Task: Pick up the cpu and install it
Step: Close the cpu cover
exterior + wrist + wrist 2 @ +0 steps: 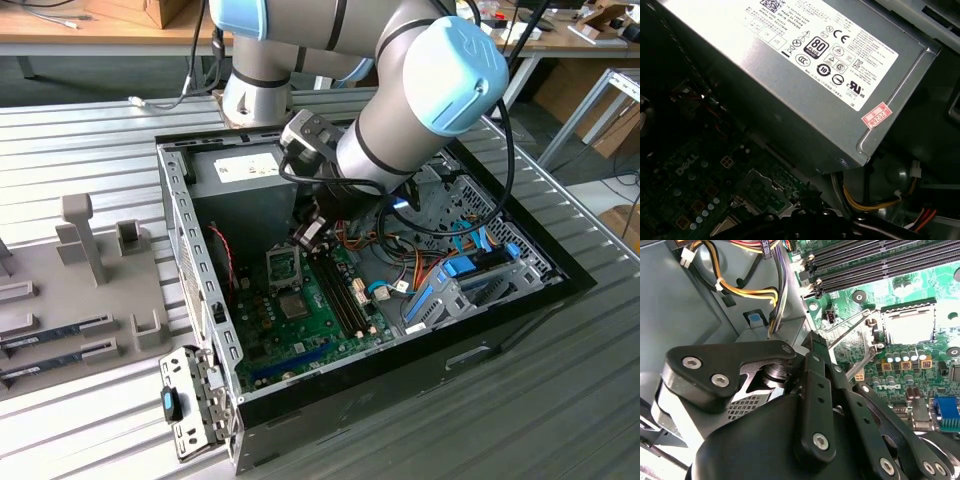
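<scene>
Nearest in the second wrist view, the pincer [816, 340] fills the lower half of the frame. It is together, and it holds nothing. In the exterior view it hangs at frame centre, low inside the open computer case [190, 250], just above the motherboard [300, 320].

Beyond it, at the upper right of the second wrist view, a pale silver square sits within the socket [875, 335]. I take this to be the cpu [907, 325], lying flat with the thin retention lever [850, 330] raised beside it.

I judge the cpu light, rigid and thin, with a smooth top and a fragile underside. It is best taken by two opposite edges and kept level.

Open room is tight. The memory slots [875, 260] run just beside the socket, and yellow and orange cables [747, 290] hang at the upper left.

Farther off, the power supply [805, 75] spans the upper part of the first wrist view. The case walls close every side, so the free path is straight up. The ribbed table [100, 130] lies outside.
</scene>
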`<act>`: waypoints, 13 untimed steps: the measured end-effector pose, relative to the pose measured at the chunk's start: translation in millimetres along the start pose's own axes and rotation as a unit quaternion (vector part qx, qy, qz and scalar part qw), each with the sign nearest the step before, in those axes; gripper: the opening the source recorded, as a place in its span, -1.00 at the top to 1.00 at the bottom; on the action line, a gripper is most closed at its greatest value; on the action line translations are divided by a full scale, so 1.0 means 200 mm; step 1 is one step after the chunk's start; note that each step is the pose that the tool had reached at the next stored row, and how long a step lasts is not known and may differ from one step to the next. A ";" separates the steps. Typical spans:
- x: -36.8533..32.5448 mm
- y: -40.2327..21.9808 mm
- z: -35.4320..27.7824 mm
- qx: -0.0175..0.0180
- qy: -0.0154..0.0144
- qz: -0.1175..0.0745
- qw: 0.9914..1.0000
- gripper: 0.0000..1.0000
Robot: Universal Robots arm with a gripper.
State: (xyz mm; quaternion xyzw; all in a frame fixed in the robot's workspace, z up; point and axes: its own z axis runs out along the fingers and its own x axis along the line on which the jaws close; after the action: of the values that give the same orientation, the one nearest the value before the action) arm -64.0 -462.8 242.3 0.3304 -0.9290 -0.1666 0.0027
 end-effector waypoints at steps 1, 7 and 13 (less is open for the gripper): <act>0.002 -0.003 -0.001 0.000 0.000 0.000 1.000 0.79; 0.022 -0.026 -0.012 0.000 0.000 0.000 1.000 0.79; 0.043 -0.048 -0.033 0.000 0.000 0.000 1.000 0.79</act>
State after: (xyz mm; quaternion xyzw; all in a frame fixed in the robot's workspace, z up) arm -64.0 -477.1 244.7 0.3304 -0.9290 -0.1667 0.0026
